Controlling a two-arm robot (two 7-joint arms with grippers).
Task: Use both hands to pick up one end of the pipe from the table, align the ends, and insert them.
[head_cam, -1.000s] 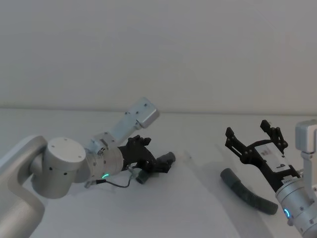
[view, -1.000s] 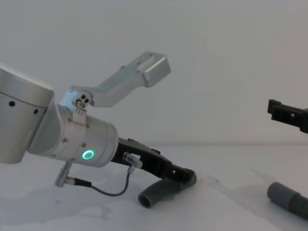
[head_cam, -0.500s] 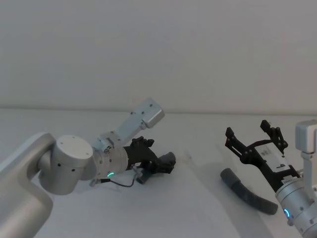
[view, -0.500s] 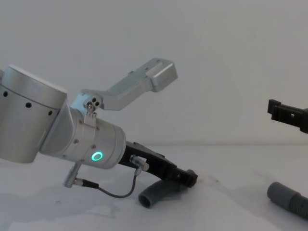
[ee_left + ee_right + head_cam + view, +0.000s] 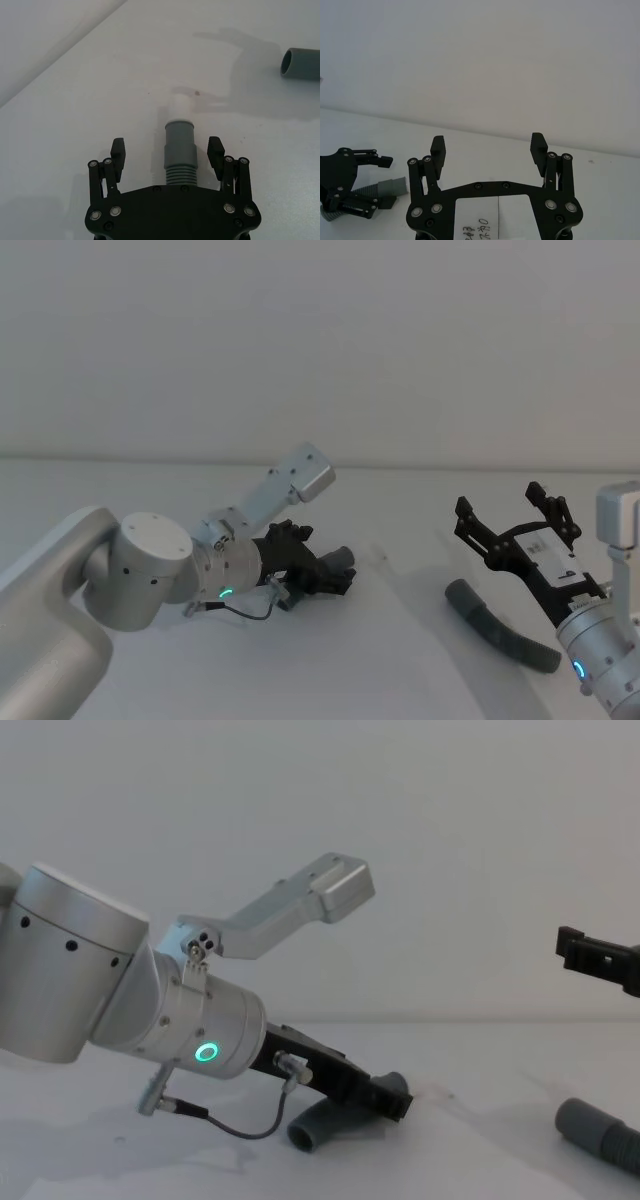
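Observation:
The short curved pipe lies on the white table, its grey cuff and pale tip pointing away from my left gripper. That gripper is open, low over the table, with a finger on each side of the cuff and not touching it. In the head view the left gripper sits left of centre. The longer pipe lies at the right, its open end facing the short piece. My right gripper hangs open above it, holding nothing.
The left arm's silver wrist with its green ring light and a looping black cable hover close over the table. A bare stretch of table separates the two pipe pieces. A plain pale wall stands behind.
The left arm has pushed forward and to the right, bringing its open fingers further along the short pipe. The right arm and the longer pipe have stayed still.

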